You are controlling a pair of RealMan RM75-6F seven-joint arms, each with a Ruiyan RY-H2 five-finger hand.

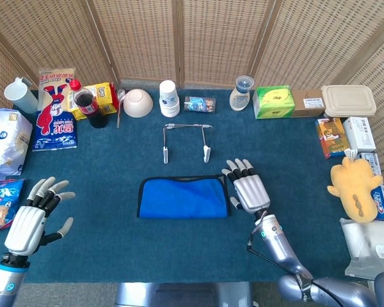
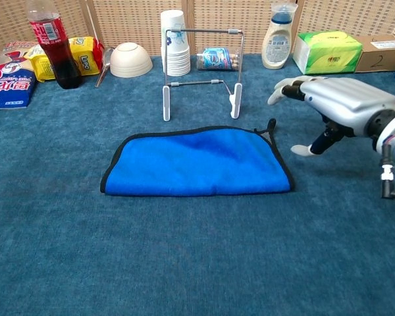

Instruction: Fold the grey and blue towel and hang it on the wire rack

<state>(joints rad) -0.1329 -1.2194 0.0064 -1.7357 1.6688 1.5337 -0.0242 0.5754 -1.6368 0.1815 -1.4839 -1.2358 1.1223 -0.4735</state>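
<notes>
Folded towel (image 2: 197, 161) lies flat just left of right hand (image 2: 336, 105).

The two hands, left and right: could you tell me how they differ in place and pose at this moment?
The left hand hovers at the table's near left corner, far from the towel; the right hand sits just beside the towel's right edge. The left hand shows only in the head view; the right hand shows in both. Both are empty, fingers spread, touching nothing.
</notes>
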